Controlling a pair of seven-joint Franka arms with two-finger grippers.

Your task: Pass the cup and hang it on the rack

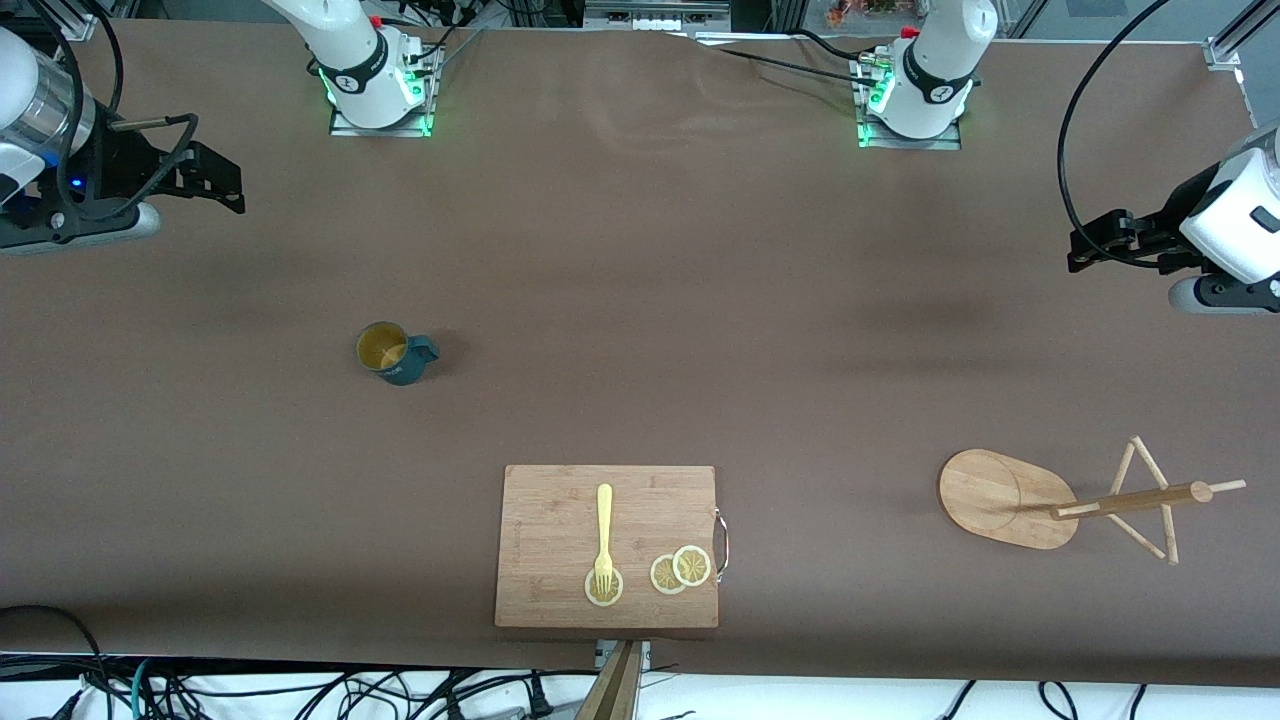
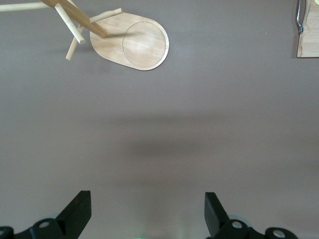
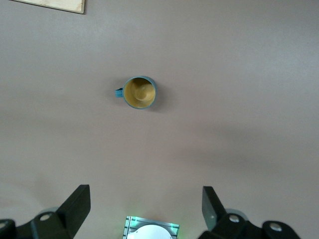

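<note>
The dark teal cup (image 1: 395, 352) stands upright on the brown table toward the right arm's end, its handle pointing toward the left arm's end. It also shows in the right wrist view (image 3: 139, 92), tan inside up. The wooden rack (image 1: 1005, 498) stands toward the left arm's end, near the front edge, and its oval base shows in the left wrist view (image 2: 132, 42). My right gripper (image 1: 215, 185) (image 3: 144, 206) is open and empty, high over the table at its own end. My left gripper (image 1: 1095, 245) (image 2: 148, 209) is open and empty, high over its end.
A rectangular bamboo cutting board (image 1: 550, 520) lies at the front edge between cup and rack. It carries a yellow fork (image 1: 603, 530) and lemon slices (image 1: 680, 568). Its corner shows in the left wrist view (image 2: 309, 35) and the right wrist view (image 3: 55, 4).
</note>
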